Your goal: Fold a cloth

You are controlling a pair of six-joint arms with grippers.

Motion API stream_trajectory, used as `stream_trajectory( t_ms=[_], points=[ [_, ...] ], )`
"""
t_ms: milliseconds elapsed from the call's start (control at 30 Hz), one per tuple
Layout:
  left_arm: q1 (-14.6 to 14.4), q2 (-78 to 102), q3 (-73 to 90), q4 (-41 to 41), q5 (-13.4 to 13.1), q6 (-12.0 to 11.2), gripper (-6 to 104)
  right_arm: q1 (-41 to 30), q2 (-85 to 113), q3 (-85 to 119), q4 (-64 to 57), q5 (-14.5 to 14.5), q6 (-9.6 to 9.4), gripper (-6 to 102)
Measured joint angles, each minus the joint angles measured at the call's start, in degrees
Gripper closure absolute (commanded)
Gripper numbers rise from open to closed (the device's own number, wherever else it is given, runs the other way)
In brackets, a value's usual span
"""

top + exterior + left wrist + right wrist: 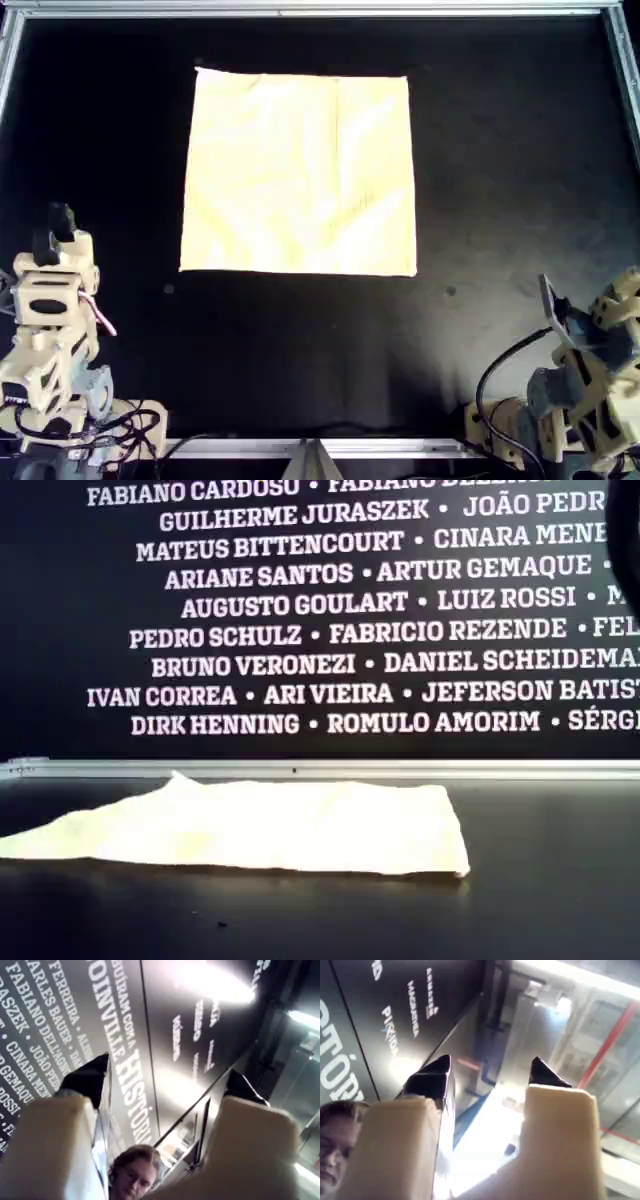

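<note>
Pointing upward, my first pincer and second pincer gape empty; cloth flat.

The overhead view is dim and soft, and the cloth glows overexposed against the black bench, which carries a faint sheen. Both wrist views tilt upward into glaring ceiling lights (blown white), with the near end effector fingers blurred.
</note>
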Motion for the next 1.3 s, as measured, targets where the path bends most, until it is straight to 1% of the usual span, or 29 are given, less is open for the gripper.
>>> stream_trajectory(
  t_ms=[867, 1000, 1033, 1100, 1167, 1300],
  points=[
    [0.0, 0.0, 0.0, 0.0, 0.0, 0.2, 19, 0.0, 0.1, 0.0, -0.1, 0.0, -0.18, 39],
    [0.0, -2.5, 0.0, 0.2, 0.0, 0.2, 19, 0.0, -0.1, 0.0, 0.1, -0.1, -0.18, 40],
    [0.0, -4.1, 0.0, 0.7, 0.0, 0.2, 19, 0.0, -0.3, 0.0, 0.2, -0.6, -0.18, 40],
    [0.0, -7.2, 0.0, 2.4, 0.0, 0.1, 19, 0.0, -1.0, 0.0, 1.4, -2.6, -0.97, 40],
    [0.0, -9.4, 0.0, 5.0, 0.0, 0.0, 19, 0.0, -2.3, 0.0, 5.4, -5.7, -2.11, 39],
    [0.0, -9.9, 0.0, 12.2, 0.0, 0.0, 19, 0.1, -4.8, -1.5, 18.5, -13.3, -2.11, 39]
  ],
)
